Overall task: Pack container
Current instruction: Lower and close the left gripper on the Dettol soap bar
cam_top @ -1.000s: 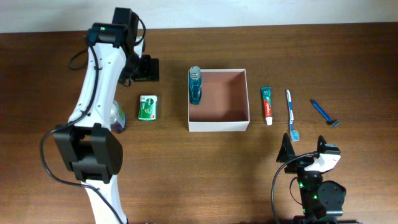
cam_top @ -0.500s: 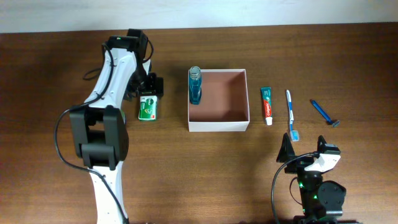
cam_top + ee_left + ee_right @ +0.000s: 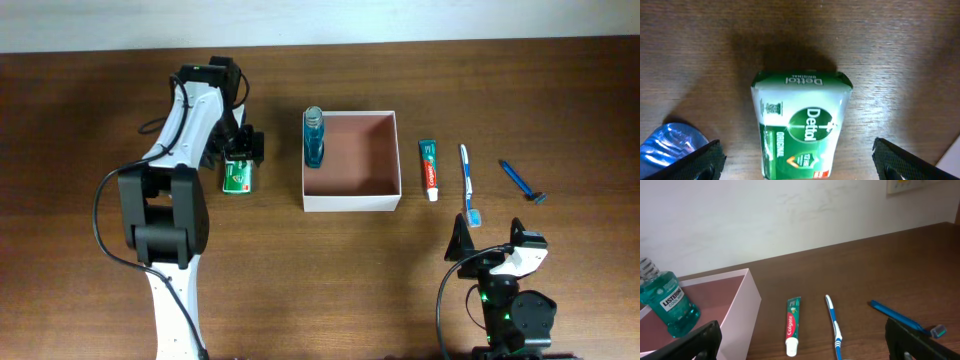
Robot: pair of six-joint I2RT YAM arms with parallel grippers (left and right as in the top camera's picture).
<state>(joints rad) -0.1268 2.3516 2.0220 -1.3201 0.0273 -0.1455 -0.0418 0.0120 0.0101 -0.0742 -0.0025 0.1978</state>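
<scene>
The container point(image 3: 352, 203) is a square white-walled box with a reddish-brown inside at the table's middle; it also shows in the right wrist view point(image 3: 747, 305). A teal mouthwash bottle point(image 3: 314, 138) stands in its left part point(image 3: 667, 302). A green soap pack point(image 3: 237, 176) lies left of the container. My left gripper point(image 3: 241, 146) hangs over the pack's far end, open, its fingers either side of the pack point(image 3: 799, 130) without touching. My right gripper point(image 3: 495, 250) is open and empty near the front edge.
Right of the container lie a toothpaste tube point(image 3: 429, 168), a blue-and-white toothbrush point(image 3: 467, 183) and a blue razor point(image 3: 522, 182). A blue-capped object point(image 3: 667, 145) sits left of the soap pack. A white wall stands behind the table.
My left arm has come down over the soap pack, fingers now straddling it. The right arm has not moved.
</scene>
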